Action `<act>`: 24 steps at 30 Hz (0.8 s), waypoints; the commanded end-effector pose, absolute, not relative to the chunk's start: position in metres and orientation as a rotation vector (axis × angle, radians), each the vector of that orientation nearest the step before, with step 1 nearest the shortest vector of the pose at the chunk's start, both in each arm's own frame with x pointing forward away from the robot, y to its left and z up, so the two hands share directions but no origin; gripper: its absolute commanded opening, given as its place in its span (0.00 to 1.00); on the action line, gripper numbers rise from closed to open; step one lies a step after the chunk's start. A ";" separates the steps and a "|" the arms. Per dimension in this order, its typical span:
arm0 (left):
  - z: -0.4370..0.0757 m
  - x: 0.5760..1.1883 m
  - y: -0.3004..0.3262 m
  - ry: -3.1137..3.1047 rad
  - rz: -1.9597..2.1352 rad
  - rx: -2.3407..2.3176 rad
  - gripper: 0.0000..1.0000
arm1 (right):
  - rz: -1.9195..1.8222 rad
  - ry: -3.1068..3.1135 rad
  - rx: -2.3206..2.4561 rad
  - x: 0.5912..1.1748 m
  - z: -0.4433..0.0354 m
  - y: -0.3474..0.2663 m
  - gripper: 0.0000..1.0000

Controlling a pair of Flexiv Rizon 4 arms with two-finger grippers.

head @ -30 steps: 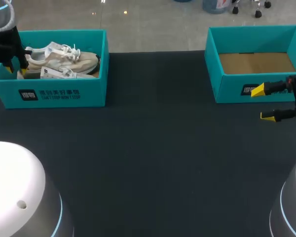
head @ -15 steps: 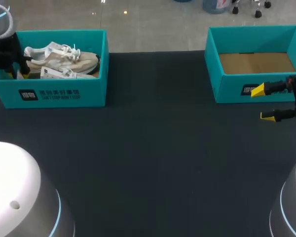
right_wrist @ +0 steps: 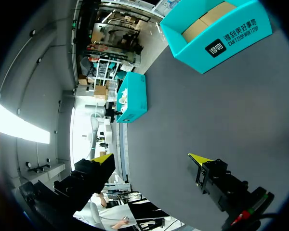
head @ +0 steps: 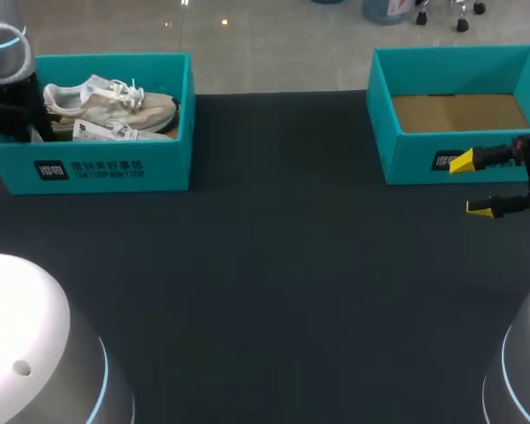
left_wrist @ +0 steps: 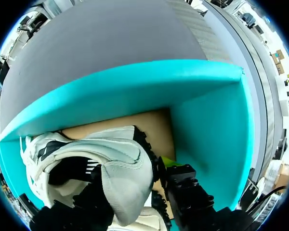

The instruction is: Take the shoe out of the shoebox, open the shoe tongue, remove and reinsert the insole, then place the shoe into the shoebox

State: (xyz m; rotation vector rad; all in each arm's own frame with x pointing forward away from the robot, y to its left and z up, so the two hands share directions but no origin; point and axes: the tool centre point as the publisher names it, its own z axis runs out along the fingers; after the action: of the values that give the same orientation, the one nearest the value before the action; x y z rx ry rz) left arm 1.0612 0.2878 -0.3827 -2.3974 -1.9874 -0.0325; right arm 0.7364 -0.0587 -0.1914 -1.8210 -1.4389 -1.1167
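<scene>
Teal shoebox [head: 97, 168] holds the shoe [head: 115, 106], the left gripper [left_wrist: 135, 175] down at its heel, clamped or not I cannot tell, while the right gripper [head: 471, 185] hangs spread apart; taking-out is likely in hand, needing a firm pinch, then a straight lift.

Over the last second the left pincer [head: 14, 122] has sunk from above the rim down into the left shoebox [head: 97, 168]. It now sits, it seems, right at the heel of the beige sneaker [head: 115, 108].
</scene>
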 end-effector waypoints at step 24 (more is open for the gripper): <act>-0.296 1.050 0.297 -1.869 -0.114 -2.368 0.00 | -1.113 -1.440 -1.826 0.736 -0.191 -0.058 1.00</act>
State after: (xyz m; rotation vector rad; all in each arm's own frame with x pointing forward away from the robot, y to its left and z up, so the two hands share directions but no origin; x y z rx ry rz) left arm 1.0617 0.3007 -0.3277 -2.3687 -1.8744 -0.0930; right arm 0.7363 -0.0587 -0.1913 -1.8210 -1.4389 -1.1167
